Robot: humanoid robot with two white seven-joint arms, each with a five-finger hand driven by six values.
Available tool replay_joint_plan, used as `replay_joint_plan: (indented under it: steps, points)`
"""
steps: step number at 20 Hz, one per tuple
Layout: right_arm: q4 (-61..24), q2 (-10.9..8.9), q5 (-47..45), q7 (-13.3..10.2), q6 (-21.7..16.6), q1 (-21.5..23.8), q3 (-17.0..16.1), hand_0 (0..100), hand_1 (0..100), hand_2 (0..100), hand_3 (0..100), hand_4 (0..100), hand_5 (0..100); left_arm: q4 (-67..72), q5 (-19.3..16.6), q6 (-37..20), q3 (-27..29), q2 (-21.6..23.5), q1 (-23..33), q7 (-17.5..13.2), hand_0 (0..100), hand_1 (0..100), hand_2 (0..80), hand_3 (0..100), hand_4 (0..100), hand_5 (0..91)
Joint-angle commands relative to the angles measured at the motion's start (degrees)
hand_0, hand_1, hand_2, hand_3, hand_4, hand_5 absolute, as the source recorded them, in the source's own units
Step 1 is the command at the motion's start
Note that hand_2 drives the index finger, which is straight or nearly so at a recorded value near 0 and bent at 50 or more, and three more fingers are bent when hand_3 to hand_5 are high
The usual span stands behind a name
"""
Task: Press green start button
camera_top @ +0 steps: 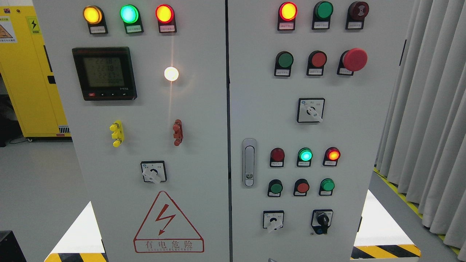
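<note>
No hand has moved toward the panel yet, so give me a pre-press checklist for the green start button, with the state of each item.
1. Robot hands in view: not ok, only the tip of one gripper shows in the head view.
2. Green push buttons visible: ok, several, in the upper and lower rows of the right door.
3. Which of them is the start button: cannot tell, the labels under them are too small to read.
4. Path to these buttons unobstructed: ok, nothing stands before the panel.
5. Neighbouring red mushroom button to avoid: ok, it sits apart from the upper green button, past a red button.

Red warning triangle [168,222] on the left door reads 有电危险 (meter digits blurred).
</note>
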Motion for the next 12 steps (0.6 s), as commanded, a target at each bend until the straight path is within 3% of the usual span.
replay_joint_plan:
  steps: [1, 12]
  points:
    - [0.1, -0.01, 0.0, 0.1, 0.1, -0.1, 0.0, 63, 67, 0, 14, 29, 15, 0.0, 0.0, 0.0, 0.0, 0.0, 0.0, 0.0, 12, 56, 0.0, 0, 0, 0.0]
    - [0.8, -0.01, 0.4, 0.4, 0.3, -1.0, -0.1, 63, 67, 0, 14, 29, 15, -0.1, 0.0, 0.0, 0.0, 0.0, 0.0, 0.0, 12, 56, 0.0, 0, 0, 0.0]
